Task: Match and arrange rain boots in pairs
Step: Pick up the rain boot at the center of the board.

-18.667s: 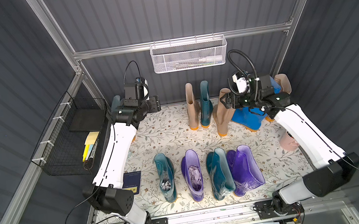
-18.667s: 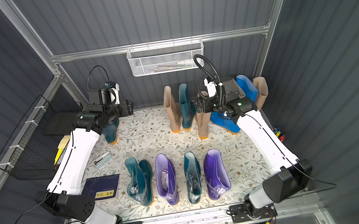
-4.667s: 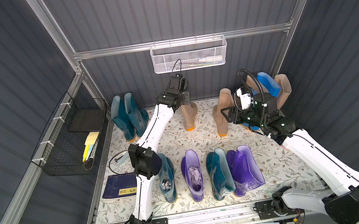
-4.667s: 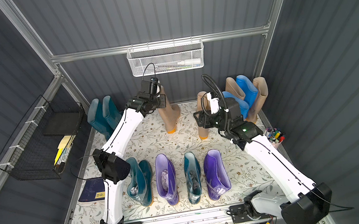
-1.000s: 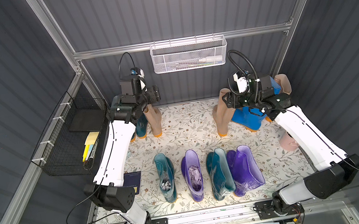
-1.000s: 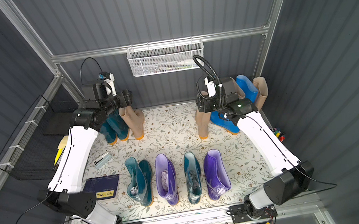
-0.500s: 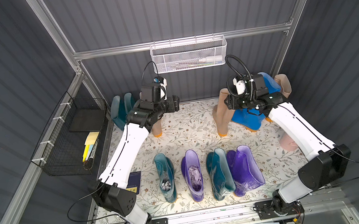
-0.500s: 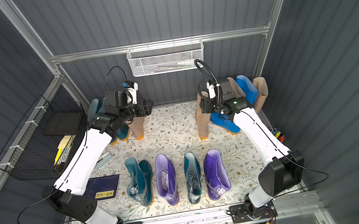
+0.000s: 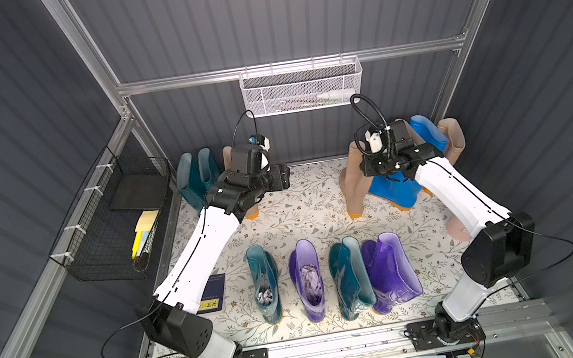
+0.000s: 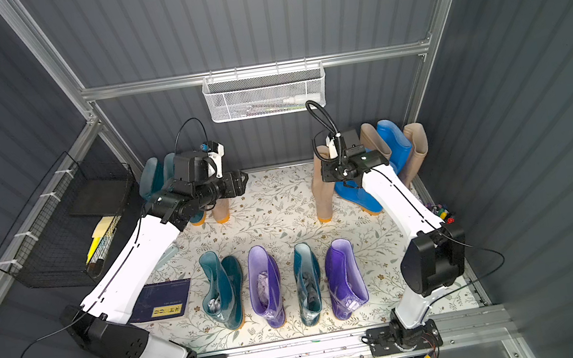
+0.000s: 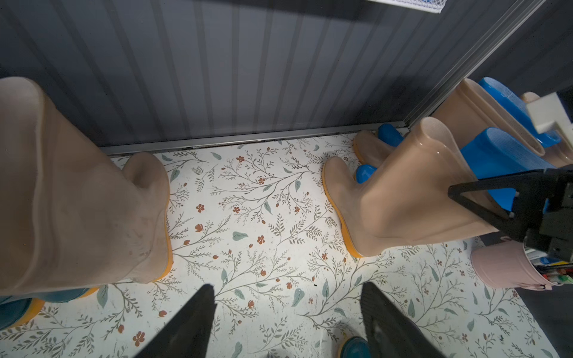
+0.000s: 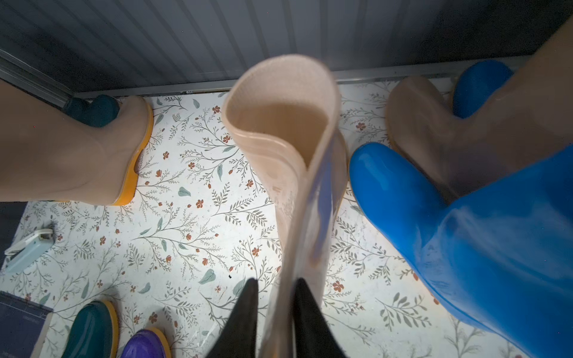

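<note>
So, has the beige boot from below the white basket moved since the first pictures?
Yes: the beige boot now stands left of the white basket, beside the teal pair.

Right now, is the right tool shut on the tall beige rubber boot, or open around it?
Shut on it: in the right wrist view the right tool pinches the tall beige rubber boot by its shaft, between both black fingers.

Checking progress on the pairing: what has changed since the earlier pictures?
The mid-back teal boot and beige boot now stand at back left; the left gripper has let go and stands open. The right gripper has just shut on the top of the other beige boot, beside the blue boots. The four front boots stayed put.
</note>
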You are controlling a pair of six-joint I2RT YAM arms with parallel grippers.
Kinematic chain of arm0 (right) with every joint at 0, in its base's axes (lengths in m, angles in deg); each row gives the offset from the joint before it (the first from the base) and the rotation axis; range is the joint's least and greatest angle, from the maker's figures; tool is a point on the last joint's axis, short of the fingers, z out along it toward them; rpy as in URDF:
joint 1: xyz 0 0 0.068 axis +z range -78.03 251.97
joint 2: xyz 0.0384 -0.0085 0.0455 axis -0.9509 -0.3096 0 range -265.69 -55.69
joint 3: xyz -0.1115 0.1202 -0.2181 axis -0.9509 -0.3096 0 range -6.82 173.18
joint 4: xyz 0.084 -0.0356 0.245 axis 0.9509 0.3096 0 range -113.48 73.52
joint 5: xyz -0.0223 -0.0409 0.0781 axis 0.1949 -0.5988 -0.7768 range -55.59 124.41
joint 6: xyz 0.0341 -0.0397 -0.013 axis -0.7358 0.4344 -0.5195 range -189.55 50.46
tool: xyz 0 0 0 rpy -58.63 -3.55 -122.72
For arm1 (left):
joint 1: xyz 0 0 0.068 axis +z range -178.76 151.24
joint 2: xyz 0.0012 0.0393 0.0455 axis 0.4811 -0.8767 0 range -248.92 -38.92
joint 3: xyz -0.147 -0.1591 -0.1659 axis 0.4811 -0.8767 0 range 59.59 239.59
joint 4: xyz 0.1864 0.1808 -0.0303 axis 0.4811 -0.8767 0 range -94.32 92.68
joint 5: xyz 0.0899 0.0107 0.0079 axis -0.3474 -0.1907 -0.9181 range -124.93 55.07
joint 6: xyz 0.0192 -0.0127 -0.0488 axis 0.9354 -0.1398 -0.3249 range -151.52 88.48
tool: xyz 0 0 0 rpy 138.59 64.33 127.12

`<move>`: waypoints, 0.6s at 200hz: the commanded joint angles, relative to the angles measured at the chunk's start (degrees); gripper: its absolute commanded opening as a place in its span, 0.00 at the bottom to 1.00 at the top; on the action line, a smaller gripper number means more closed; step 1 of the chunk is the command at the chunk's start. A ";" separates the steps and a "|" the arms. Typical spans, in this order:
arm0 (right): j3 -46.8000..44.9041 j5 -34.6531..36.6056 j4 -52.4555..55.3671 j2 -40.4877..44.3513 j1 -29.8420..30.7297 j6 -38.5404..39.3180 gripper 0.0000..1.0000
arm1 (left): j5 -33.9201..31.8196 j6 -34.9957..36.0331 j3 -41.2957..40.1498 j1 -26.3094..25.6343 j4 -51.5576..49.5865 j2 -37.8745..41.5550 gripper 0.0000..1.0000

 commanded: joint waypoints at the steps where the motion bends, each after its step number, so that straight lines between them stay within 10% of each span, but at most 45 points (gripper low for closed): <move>1: 3.09 -2.47 0.03 -1.02 -0.15 -0.06 0.05 | -1.75 -0.27 -0.95 -0.19 -0.32 2.12 0.76; 120: 23.88 -2.84 0.63 -10.19 10.25 1.96 0.00 | -5.55 1.10 -2.74 -0.23 -2.64 4.22 0.78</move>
